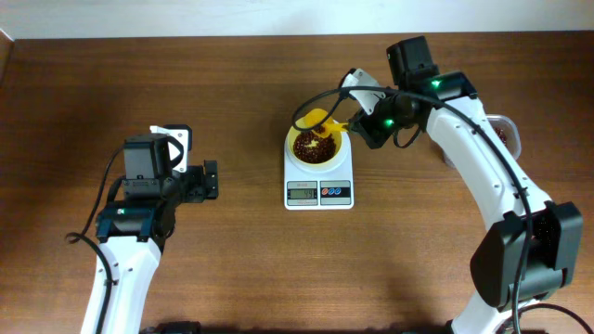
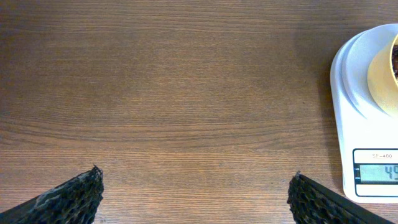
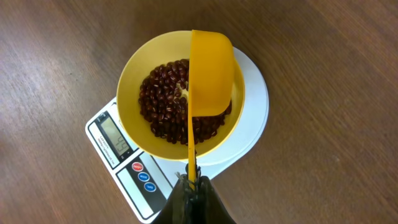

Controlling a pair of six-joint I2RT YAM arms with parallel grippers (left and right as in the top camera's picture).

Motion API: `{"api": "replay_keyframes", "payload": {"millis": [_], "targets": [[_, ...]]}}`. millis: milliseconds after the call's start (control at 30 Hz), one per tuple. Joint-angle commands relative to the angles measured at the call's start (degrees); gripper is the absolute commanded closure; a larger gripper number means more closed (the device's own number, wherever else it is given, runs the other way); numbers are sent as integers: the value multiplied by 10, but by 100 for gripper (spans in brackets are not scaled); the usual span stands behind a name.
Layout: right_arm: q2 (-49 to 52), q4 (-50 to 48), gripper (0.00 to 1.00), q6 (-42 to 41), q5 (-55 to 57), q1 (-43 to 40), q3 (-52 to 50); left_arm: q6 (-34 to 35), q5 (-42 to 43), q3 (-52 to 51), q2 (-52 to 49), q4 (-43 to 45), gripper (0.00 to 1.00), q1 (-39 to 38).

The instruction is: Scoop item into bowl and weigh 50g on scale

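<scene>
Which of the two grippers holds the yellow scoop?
The right gripper, shut on the scoop above the bowl of beans; the left gripper is open and empty, beside the scale.

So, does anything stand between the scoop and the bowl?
Nothing visible does. The right gripper holds the scoop by its handle directly over the bowl on the scale, and beans already lie in the bowl.

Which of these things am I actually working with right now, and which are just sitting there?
In use: beans, bowl, scale, scoop, right gripper shut on the scoop.
Idle: left gripper, open, off to the side; container, mostly hidden at far right.
</scene>
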State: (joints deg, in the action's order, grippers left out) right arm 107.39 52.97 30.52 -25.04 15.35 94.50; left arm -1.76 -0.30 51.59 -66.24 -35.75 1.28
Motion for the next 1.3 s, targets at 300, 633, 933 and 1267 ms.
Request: {"api": "replay_keyframes", "payload": {"millis": [300, 633, 933, 1267], "targets": [[-26, 0, 96, 8, -4, 12, 35, -7, -4, -2, -3, 1, 1, 3], [-30, 30, 96, 8, -15, 11, 41, -7, -4, -2, -3, 1, 1, 3], [-28, 19, 96, -34, -25, 4, 41, -7, -4, -2, -3, 1, 1, 3], [-28, 16, 96, -77, -77, -1, 41, -7, -4, -2, -3, 1, 1, 3]]}}
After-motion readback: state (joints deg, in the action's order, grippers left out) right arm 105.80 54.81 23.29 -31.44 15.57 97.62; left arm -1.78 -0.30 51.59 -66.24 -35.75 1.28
